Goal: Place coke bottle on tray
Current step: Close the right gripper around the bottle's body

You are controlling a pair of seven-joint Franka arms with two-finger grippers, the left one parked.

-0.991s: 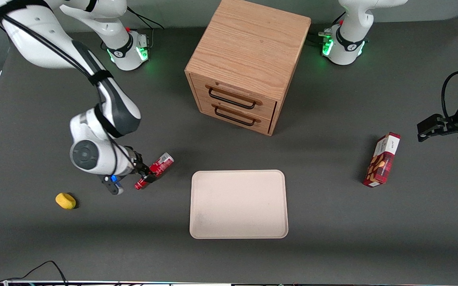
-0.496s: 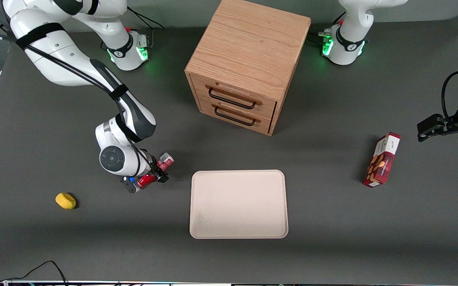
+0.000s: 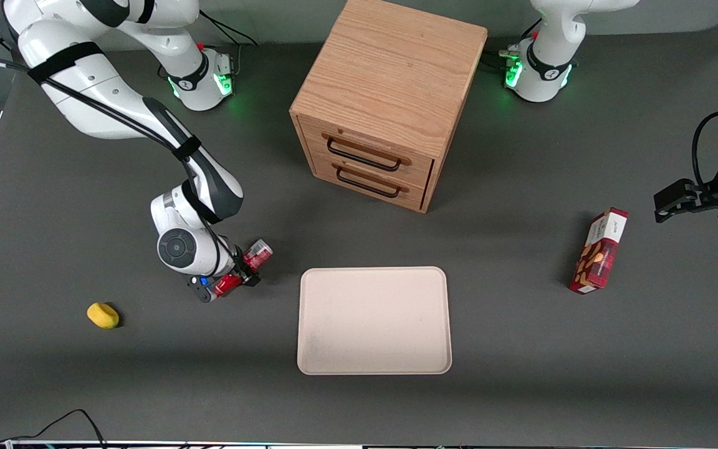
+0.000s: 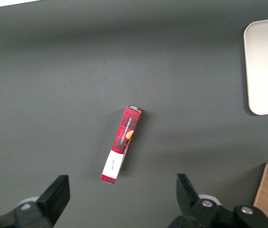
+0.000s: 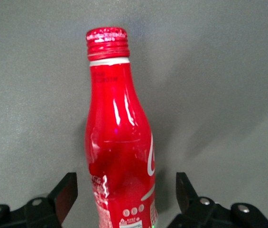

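Coke bottle [image 5: 119, 152]: lying on the tabletop [image 3: 521, 386] between the parted fingers of our claw [image 3: 234, 274], ungripped; we judge a loose or off-centre closure may roll it. Tray [image 3: 374, 320]: near the claw, bare

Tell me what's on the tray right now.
Nothing: the tray is bare. The coke bottle lies on the table beside it, with the gripper around it; the fingers aren't touching.

gripper [image 3: 234, 279] moved toward tray [image 3: 374, 320] | now straddles lying coke bottle [image 3: 242, 269] | fingers apart
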